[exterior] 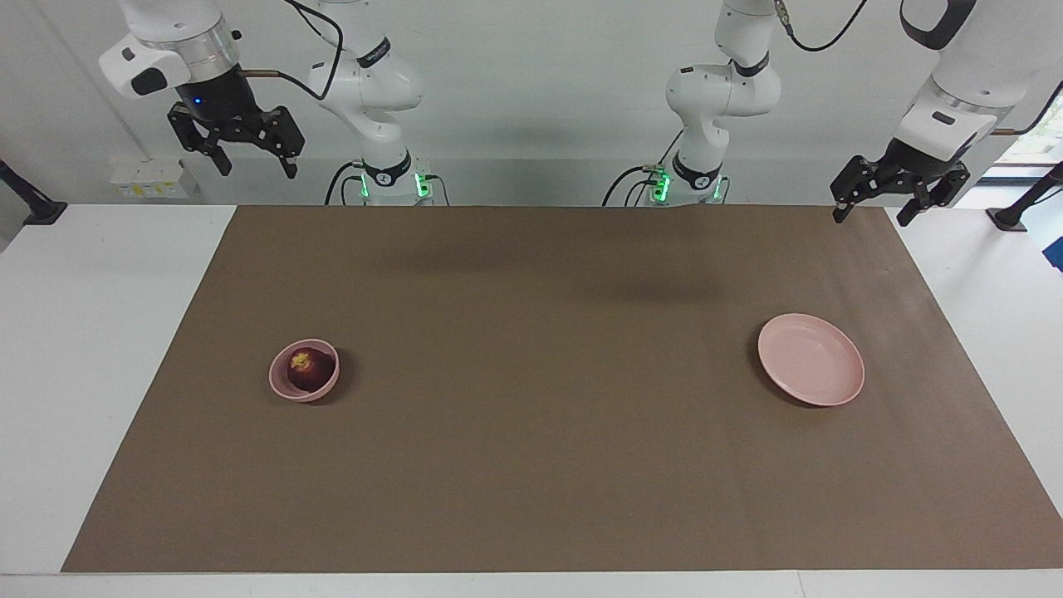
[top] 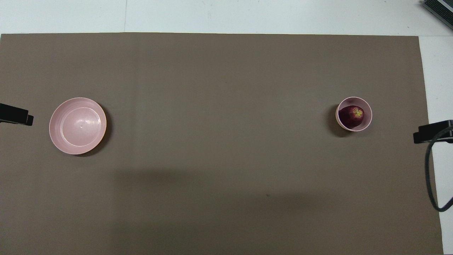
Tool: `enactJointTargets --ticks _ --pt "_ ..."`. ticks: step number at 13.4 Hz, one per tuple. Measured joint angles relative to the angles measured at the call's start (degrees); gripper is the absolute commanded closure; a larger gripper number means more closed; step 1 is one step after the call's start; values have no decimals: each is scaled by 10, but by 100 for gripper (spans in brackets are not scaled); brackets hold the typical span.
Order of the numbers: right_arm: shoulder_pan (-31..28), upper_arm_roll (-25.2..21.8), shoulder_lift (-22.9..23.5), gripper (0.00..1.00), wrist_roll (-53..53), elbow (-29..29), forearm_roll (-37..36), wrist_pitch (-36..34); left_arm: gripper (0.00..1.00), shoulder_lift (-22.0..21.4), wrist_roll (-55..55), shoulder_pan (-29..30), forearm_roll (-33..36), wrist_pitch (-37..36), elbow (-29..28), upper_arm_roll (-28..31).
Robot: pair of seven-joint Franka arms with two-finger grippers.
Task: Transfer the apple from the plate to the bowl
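Apple (exterior: 306, 368) sits in bowl (exterior: 286, 384) near tabletop's right-arm end; plate (exterior: 822, 374) bare. Task looks done. Right gripper (exterior: 251, 163), left gripper (exterior: 870, 212) raised, fingers apart, empty: park clear, don't nudge bowl.

Facing view looks high across toward the robots; overhead looks steeply down; both share the brown mat (exterior: 531, 465).
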Motion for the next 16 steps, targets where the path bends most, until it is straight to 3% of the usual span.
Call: enactJointTargets --ticks 16 --pt "-1 0 -6 0 0 -9 0 0 0 0 0 0 0 0 0 0"
